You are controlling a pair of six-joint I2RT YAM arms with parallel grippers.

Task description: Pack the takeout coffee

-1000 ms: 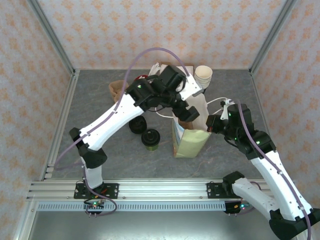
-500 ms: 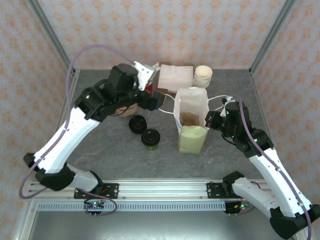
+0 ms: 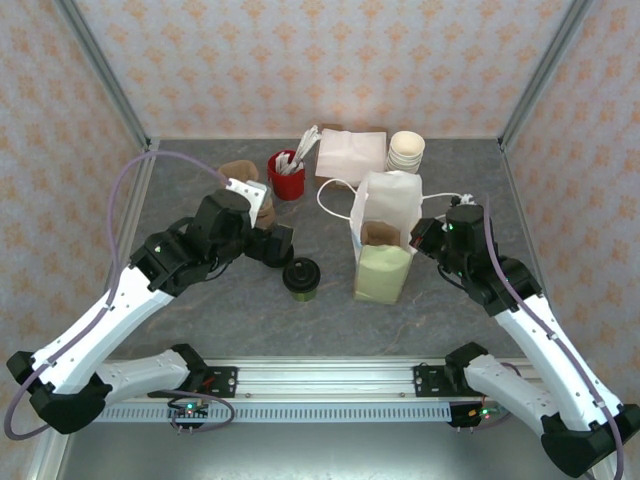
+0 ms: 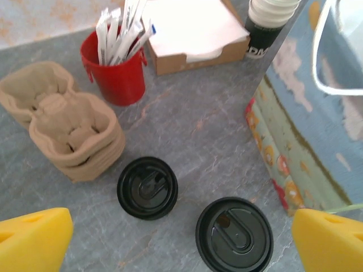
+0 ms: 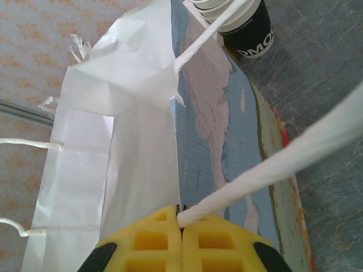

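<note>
Yellow-tipped left hand (image 4: 181, 243), back from the bag (image 3: 385, 205), is hovering wide open, empty, over the coffee (image 4: 234, 235) for a likely pickup while the right hand (image 5: 181, 226) is pinching the handle (image 5: 255, 175).

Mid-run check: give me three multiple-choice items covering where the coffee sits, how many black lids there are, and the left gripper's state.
1. Relative to the paper bag, the coffee stands:
A inside it
B on the table beside it
C on top of it

2. Black lids in the left wrist view:
A one
B two
C three

3. The left gripper is:
A open
B shut on the coffee
C shut on a lid

Answers:
1 B, the cup stands on bare table, apart from the bag.
2 B, a loose lid plus the one on the coffee.
3 A, its fingers are spread wide with nothing gripped.
</note>
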